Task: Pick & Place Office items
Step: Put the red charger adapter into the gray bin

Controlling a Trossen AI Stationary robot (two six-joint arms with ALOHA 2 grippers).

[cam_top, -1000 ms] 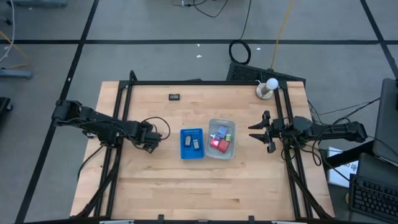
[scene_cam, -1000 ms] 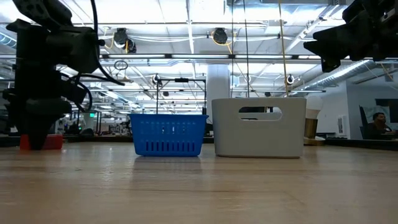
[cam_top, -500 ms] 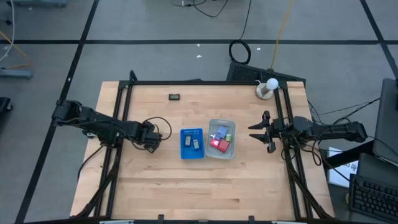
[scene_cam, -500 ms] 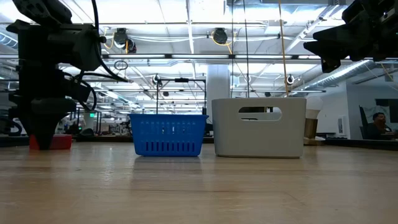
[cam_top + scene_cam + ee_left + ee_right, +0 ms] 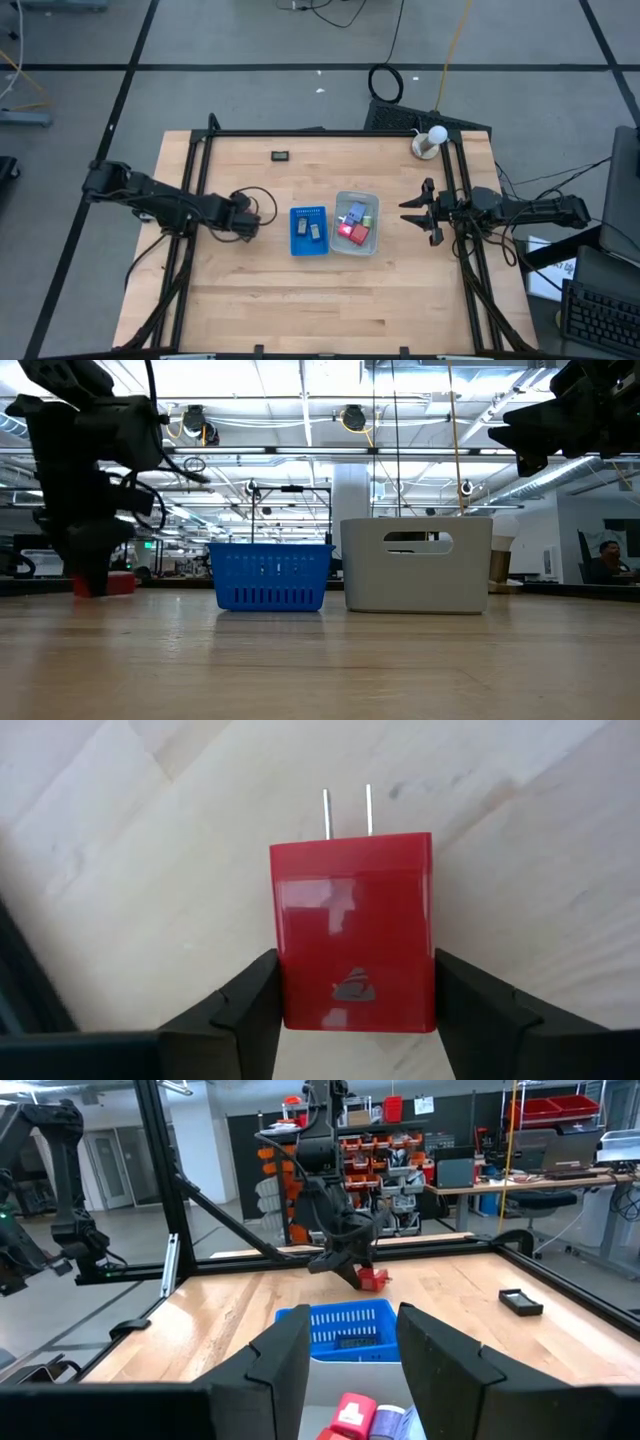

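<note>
1. We find the left gripper [image 5: 355, 1005] low over the wooden table [image 5: 250, 310], its two fingers [image 5: 235, 1015] closed against the sides of a red plug block [image 5: 352, 945]. The block's two metal prongs point away from the wrist, with bare wood beyond them.
2. In the low view we see the red plug block [image 5: 118, 584] at the tip of the left gripper [image 5: 92, 582], at or just above the tabletop; we cannot tell whether it touches.
3. Just beside this gripper, on the side toward the other arm, stands the blue ribbed tray [image 5: 309, 213] with two small flat pieces [image 5: 307, 230] inside.
4. Touching that tray's far side is the clear plastic tray [image 5: 373, 200], holding red, pale blue and green blocks [image 5: 353, 223].
5. The right gripper [image 5: 407, 211] hangs above table height, near the clear plastic tray, fingers [image 5: 445, 1365] partly open with nothing between them.
6. A black flat rectangle [image 5: 281, 155] lies alone, well apart from both grippers, near the table's back edge.
</note>
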